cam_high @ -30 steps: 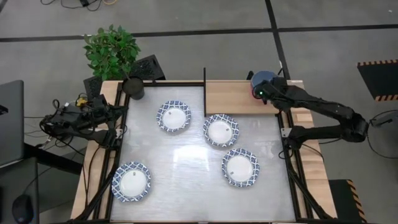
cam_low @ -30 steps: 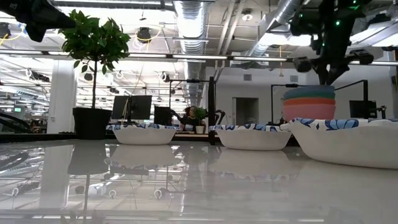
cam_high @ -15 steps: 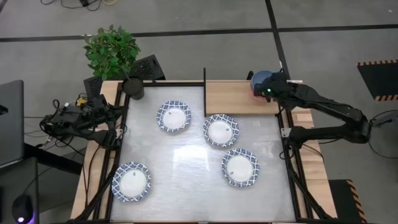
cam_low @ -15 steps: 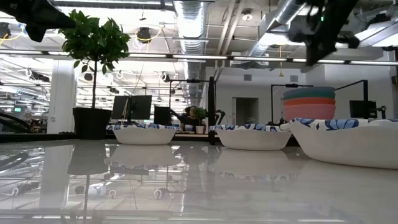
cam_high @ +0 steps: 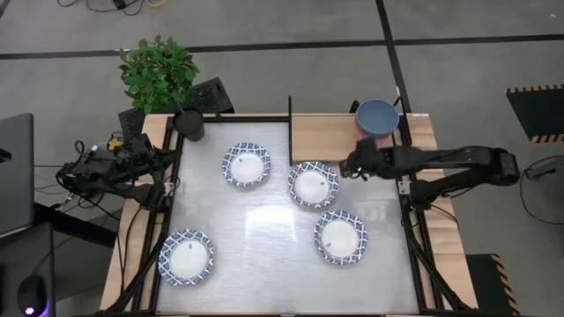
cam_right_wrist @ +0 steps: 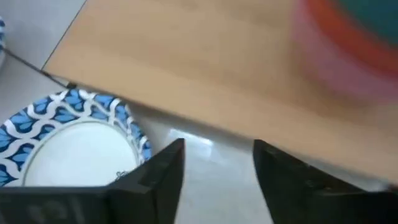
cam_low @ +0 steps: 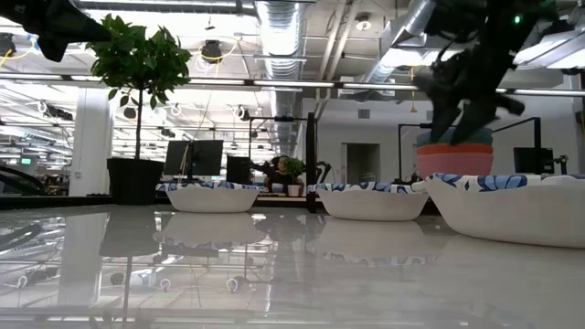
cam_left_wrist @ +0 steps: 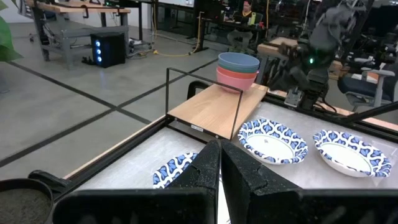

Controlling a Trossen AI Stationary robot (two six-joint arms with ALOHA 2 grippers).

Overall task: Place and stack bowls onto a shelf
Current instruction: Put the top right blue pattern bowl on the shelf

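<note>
A stack of coloured bowls (cam_high: 377, 115), blue on top, stands at the right end of the wooden shelf (cam_high: 322, 138); the left wrist view shows the stack (cam_left_wrist: 238, 70) too. Several white bowls with blue rims lie on the table: (cam_high: 246, 165), (cam_high: 313, 184), (cam_high: 340, 236), (cam_high: 186, 256). My right gripper (cam_high: 351, 167) hovers open over the shelf's near edge, beside the middle white bowl (cam_right_wrist: 68, 146), with nothing between its fingers (cam_right_wrist: 217, 152). My left gripper (cam_left_wrist: 219, 152) is shut and holds nothing, hovering above the table's left edge (cam_high: 163, 165).
A plant (cam_high: 160, 75) in a dark pot (cam_high: 189, 123) stands at the far left corner. Thin black posts (cam_high: 290, 119) frame the shelf. The table's middle between the white bowls is bare white surface (cam_high: 264, 220).
My right gripper has left the stack of coloured bowls: it rose first, then swung toward the table's near and left side and came down over the shelf's near edge by the middle white bowl. The stack stays where it was.
</note>
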